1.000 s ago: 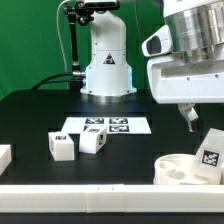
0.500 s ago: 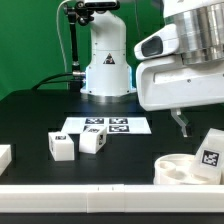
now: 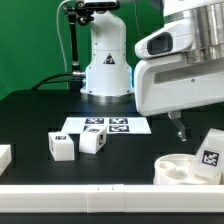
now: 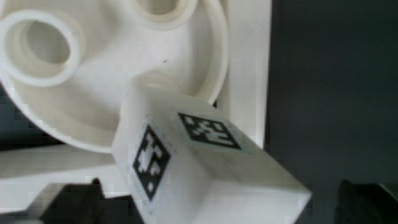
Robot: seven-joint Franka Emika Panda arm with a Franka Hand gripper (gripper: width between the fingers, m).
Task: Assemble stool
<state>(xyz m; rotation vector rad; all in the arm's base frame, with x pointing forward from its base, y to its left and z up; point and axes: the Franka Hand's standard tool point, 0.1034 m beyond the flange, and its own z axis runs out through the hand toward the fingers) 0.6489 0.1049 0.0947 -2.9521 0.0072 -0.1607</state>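
The white round seat (image 3: pixel 178 169) lies at the exterior view's right front, and its face with round holes (image 4: pixel 63 55) fills the wrist view's upper left. A tagged white leg (image 3: pixel 210 150) leans on the seat's right side. In the wrist view this leg (image 4: pixel 205 165) lies between my dark fingers (image 4: pixel 71 205), with a gap on each side. My gripper (image 3: pixel 182 127) hangs open just above and to the left of that leg, and its jaws hold nothing. Two more tagged legs (image 3: pixel 62 148) (image 3: pixel 93 142) stand at the exterior view's left centre.
The marker board (image 3: pixel 105 126) lies flat behind the two loose legs. A plain white block (image 3: pixel 4 156) sits at the exterior view's left edge, and a white bar (image 3: pixel 90 200) runs along the front. The robot base (image 3: pixel 106 70) stands at the back.
The arm has moved slightly toward the exterior view's left. The jaws stay wide and the parts have not moved.
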